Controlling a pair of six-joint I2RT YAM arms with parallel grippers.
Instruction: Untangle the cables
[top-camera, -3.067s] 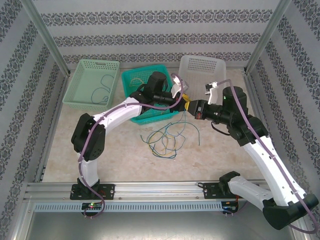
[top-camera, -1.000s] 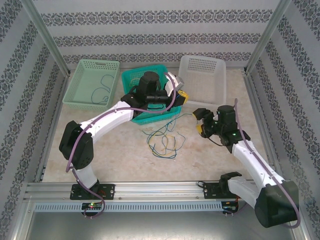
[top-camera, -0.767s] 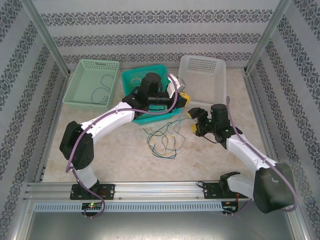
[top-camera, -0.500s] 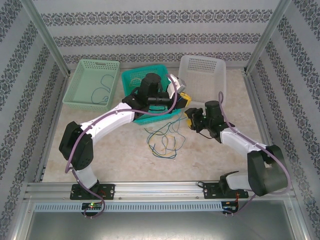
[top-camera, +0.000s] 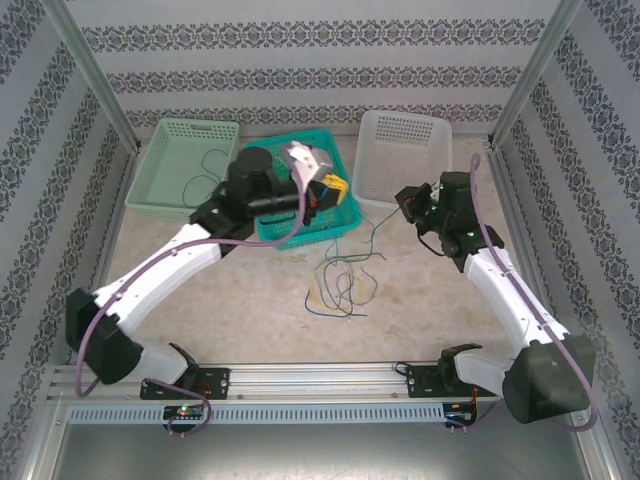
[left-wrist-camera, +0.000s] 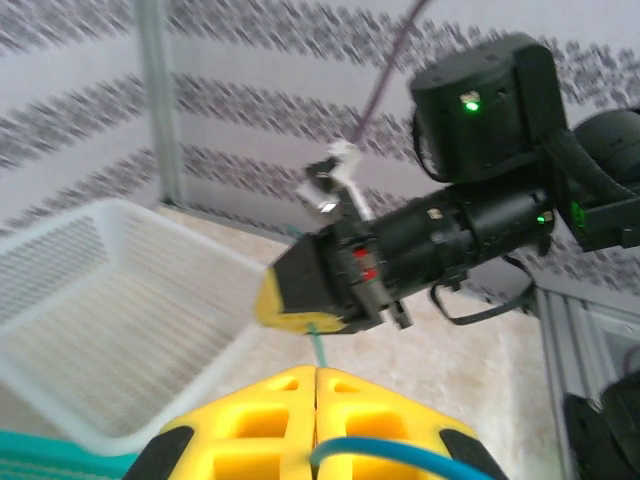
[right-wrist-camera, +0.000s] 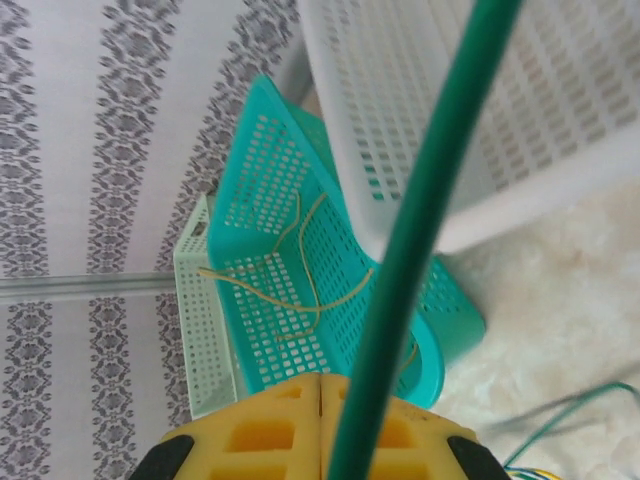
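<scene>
Separating strands: the left gripper (top-camera: 330, 186), above the teal basket (top-camera: 310, 232), is pinched shut on a blue cable (left-wrist-camera: 385, 456). The right gripper (top-camera: 404, 199), right of the basket, is clamped on a green cable (right-wrist-camera: 430, 200). The tangled cables (top-camera: 340, 285) lie on the counter (top-camera: 240, 300) in front of the basket. The next move is probably to put the blue cable in the pale green basket.

Tangled cables (top-camera: 341, 287) near teal basket (top-camera: 322, 232)

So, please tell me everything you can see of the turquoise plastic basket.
The turquoise plastic basket is rectangular, with perforated walls and floor. It stands on the beige table between a pale green plastic basket and a white plastic basket. A thin yellow cable lies looped inside. The white left arm hangs above it and hides part.
</scene>
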